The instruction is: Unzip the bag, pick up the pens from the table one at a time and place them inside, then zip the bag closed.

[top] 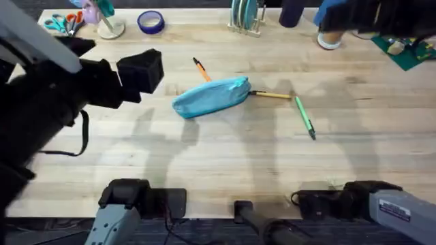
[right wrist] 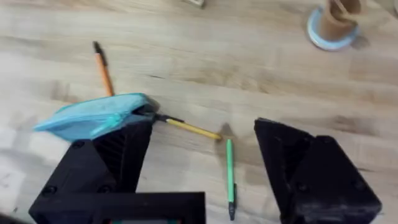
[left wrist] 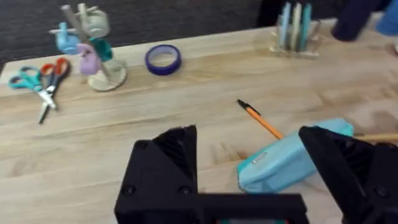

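The light blue bag (top: pixel 211 96) lies slanted in the middle of the table (top: pixel 225 156), and I see no opening in it. An orange pen (top: pixel 201 69) lies just behind it. A yellow pen (top: pixel 272 94) touches the bag's right end, and a green pen (top: pixel 304 117) lies farther right. My left gripper (top: pixel 139 71) hovers left of the bag, open and empty; in its wrist view (left wrist: pixel 245 143) the bag (left wrist: pixel 286 158) sits by one finger. My right gripper (right wrist: pixel 205 134) is open and empty, high above the table, right of the bag.
Along the far edge stand scissors (top: pixel 65 22), a small stand hung with toy mugs, a blue tape roll (top: pixel 150 22), a rack (top: pixel 246 17) and a brown cup on a white base (top: pixel 329 41). A green board (top: pixel 409 47) lies at the far right.
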Controlling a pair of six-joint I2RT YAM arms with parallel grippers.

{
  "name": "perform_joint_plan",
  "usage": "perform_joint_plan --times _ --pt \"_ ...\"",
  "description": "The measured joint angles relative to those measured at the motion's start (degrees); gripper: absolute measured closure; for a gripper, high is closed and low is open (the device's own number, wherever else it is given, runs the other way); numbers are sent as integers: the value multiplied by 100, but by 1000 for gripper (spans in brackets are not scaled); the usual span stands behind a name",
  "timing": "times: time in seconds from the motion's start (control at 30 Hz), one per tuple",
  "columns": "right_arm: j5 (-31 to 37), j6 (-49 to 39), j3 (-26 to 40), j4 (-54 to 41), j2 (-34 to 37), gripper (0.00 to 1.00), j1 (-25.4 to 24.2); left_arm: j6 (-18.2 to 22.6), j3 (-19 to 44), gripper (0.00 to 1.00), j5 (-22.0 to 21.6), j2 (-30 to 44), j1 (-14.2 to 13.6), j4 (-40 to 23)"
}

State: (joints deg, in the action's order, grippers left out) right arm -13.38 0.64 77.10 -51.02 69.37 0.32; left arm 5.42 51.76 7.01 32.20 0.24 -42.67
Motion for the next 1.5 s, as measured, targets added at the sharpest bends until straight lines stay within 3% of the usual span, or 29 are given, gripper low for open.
perform_joint_plan --times 0.13,0.33,0.47,0.6,0.83,1.27,1.5 --pt "-318 -228 599 -288 228 5 0 519 320 9 580 323 1 -477" --pt "-773 -692 770 -403 227 5 0 1640 359 10 1435 606 -1 -1162" --pt "-896 -949 770 -482 227 5 0 2566 359 8 1711 604 -1 -1594" --pt "-919 -1131 770 -475 227 5 0 3205 359 8 1808 604 -1 -1649" --pt "-939 -1248 770 -475 227 6 0 3563 359 8 1891 604 1 -1651" --pt "-939 -1271 770 -392 227 5 0 3667 359 8 1758 632 -1 -1714" --pt "-940 -1274 770 -323 227 5 0 4020 359 8 1704 1162 -1 -1760"
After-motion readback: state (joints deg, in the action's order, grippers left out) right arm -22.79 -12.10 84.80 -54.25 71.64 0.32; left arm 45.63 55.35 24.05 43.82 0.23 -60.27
